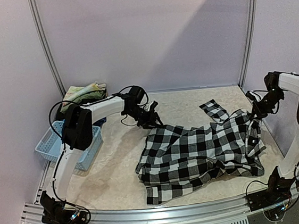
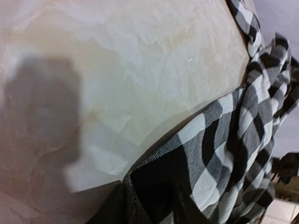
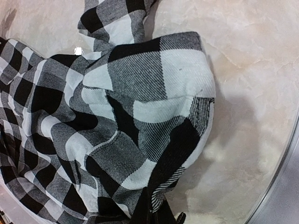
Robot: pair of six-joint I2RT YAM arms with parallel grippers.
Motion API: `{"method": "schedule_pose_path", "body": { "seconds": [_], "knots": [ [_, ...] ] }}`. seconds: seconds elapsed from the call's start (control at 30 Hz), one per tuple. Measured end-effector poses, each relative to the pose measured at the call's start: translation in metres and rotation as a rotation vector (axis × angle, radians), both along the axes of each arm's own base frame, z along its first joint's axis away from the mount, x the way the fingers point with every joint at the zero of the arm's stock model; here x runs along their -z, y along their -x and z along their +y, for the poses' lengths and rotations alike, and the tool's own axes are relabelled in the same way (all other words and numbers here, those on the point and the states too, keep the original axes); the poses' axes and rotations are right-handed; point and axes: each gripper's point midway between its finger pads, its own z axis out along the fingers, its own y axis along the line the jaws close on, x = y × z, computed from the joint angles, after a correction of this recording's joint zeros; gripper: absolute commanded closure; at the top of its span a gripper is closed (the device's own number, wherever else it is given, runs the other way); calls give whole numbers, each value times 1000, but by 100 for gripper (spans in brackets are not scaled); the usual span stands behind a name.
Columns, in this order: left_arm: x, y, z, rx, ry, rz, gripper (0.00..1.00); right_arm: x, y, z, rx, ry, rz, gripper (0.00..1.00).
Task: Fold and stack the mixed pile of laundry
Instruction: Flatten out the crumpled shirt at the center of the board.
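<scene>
one black-and-white checked shirt (image 1: 196,152) lies crumpled on the table (image 1: 113,174), right of centre. its long axis runs left to right, tilting from the near left toward the far right. a cuffed sleeve end (image 1: 213,109) sticks out flat toward the far side. which end is the collar cannot be made out among the folds.

the right gripper (image 1: 256,112) sits at the shirt's right edge, its fingers pressed together on a bunched fold of the checked cloth. the left gripper (image 1: 152,117) hangs over the shirt's far left corner. the left wrist view shows that corner at the bottom of the picture, close by the fingers, but whether they have a hold on it i cannot tell.

a light blue basket (image 1: 49,146) stands at the table's left edge, well apart from the shirt and partly hidden behind the left arm (image 1: 79,127). a pale yellow-green floral cloth (image 1: 85,92) lies just beyond the basket, in the far left corner.
</scene>
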Motion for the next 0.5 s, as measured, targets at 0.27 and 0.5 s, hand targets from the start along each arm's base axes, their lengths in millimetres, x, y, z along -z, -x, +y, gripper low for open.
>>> {"method": "schedule_pose_path", "body": {
  "seconds": [0.27,0.5],
  "knots": [
    [9,2,11,16,-65,-39,100,-8,-9,4,4,-30,-31,99],
    [-25,-4,42,-76,-151,-210,100,-29,-56,3,3,-78,-130,100]
  ]
}}
